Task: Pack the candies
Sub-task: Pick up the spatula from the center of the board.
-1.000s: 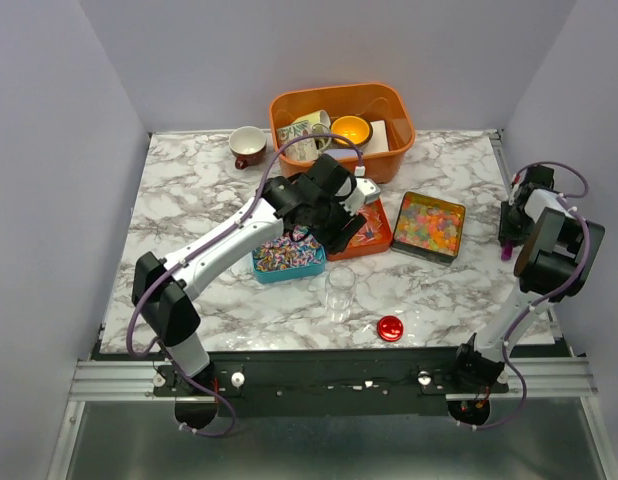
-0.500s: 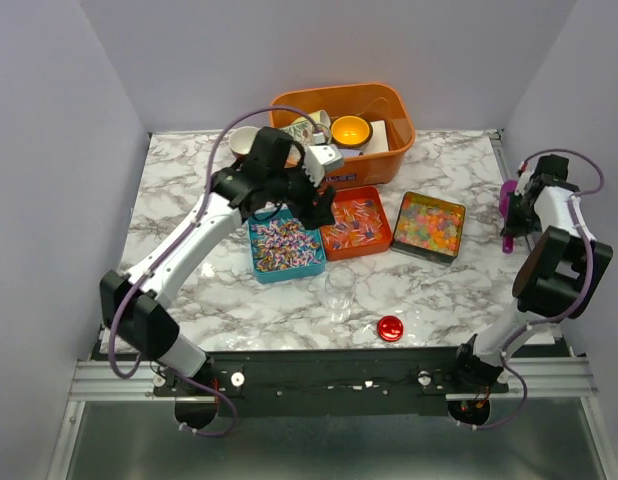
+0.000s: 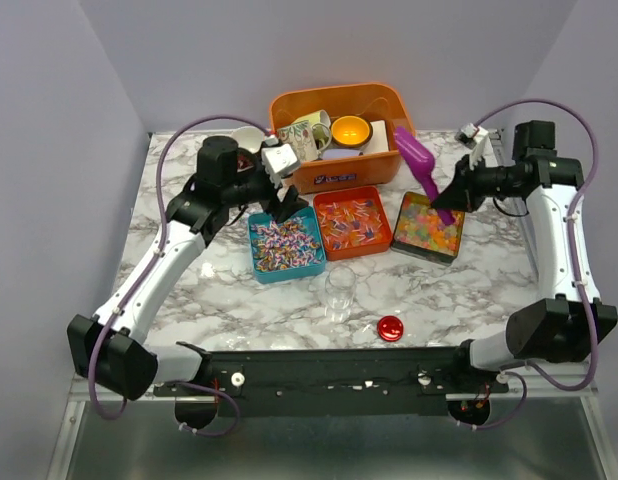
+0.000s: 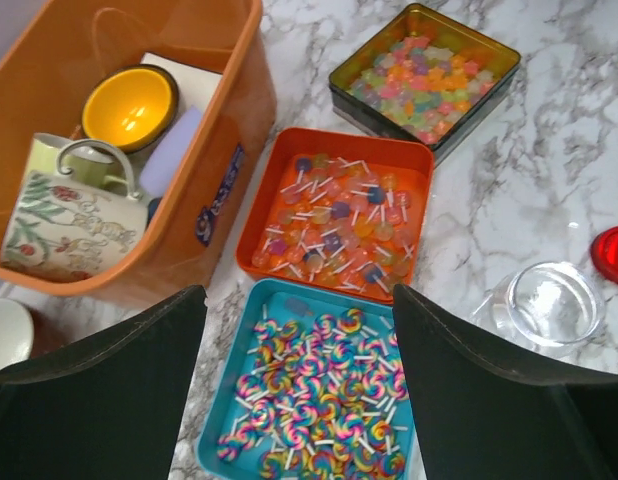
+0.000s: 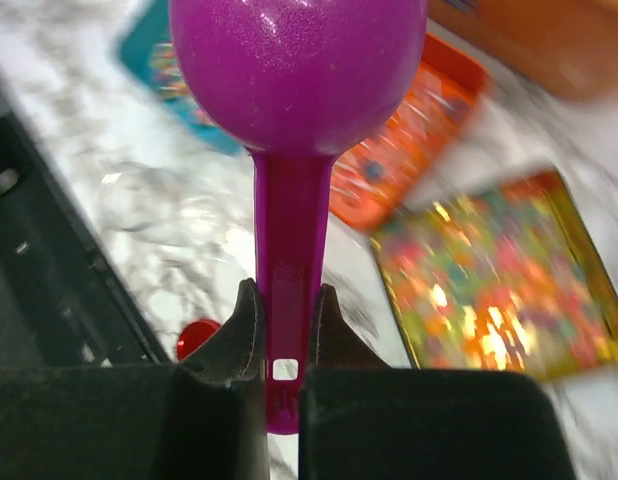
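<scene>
- Top external view gives me the marble table (image 3: 189,290), with most things set on its far half.
- An orange plastic tub (image 3: 339,175) stands at the far edge, with a patterned mug (image 3: 304,133) and a yellow bowl (image 3: 350,130) inside.
- My left gripper (image 4: 299,300) hangs above the teal tray's far edge, fingers spread wide and nothing between them.
- My right gripper (image 5: 286,300) is clamped on the handle of the purple scoop (image 3: 419,160), which slants up toward the tub's right end. Its handle end is over the tin's far-right part. I cannot tell whether it touches.
- Three containers sit in a row just near of the tub: a teal tray (image 3: 289,275) on the left, an orange tray (image 3: 351,254) in the middle and a square tin (image 3: 421,252) on the right.
- A clear glass jar (image 3: 340,290) stands upright near of the two trays.
- A small red lid (image 3: 390,327) lies just right of the jar, closer to me.
- The candies (image 3: 284,243) are all in those three containers: swirly striped ones in the teal tray, round see-through lollipops in the orange tray, glossy beads in the tin.
</scene>
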Robot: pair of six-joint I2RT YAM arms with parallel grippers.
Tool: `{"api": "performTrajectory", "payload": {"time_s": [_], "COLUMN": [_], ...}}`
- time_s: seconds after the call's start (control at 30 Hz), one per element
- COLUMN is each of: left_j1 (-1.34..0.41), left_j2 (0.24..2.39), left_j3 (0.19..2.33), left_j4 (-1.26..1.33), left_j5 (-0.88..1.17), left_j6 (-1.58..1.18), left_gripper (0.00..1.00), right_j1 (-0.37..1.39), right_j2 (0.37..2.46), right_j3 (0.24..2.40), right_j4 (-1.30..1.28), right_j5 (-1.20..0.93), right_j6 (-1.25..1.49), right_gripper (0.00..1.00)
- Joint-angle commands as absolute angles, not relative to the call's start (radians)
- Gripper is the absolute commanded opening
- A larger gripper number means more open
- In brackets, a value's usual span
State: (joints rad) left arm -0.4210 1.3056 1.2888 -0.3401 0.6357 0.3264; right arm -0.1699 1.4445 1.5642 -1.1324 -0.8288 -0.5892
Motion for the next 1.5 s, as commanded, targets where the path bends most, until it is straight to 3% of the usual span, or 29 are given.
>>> {"api": "performTrajectory", "payload": {"time_s": [0.0, 0.13, 0.8, 1.2, 1.47], "left_j1": [-0.344, -0.282, -0.256, -0.281, -0.295], "left_j2": [1.158, 1.131, 1.296, 1.278, 1.286], "left_j3": [1.123, 1.045, 1.094, 1.074, 1.098], "left_j4": [-0.132, -0.008, -0.026, -0.104, -0.241], "left_j5": [0.783, 0.879, 0.979, 1.025, 1.045], "left_j6": [0.435, 0.42, 0.71, 1.256, 1.445], "left_gripper": [0.85, 0.84, 0.75, 0.73, 0.71], "right_j1": [-0.034, 0.047, 0.202, 0.238, 0.236], "right_j2": [1.463, 1.454, 1.534, 1.597, 1.585], "right_j3": [1.608, 1.56, 1.413, 1.437, 1.413], "right_j4": [-1.525, -1.525, -1.526, -1.525, -1.525], "right_j5": [-1.244, -1.264, -1.181, -1.091, -1.036], "right_j6": [-0.94, -0.968, -1.209, -1.204, -1.198], "right_gripper": [0.01, 0.01, 0.01, 0.01, 0.01]}}
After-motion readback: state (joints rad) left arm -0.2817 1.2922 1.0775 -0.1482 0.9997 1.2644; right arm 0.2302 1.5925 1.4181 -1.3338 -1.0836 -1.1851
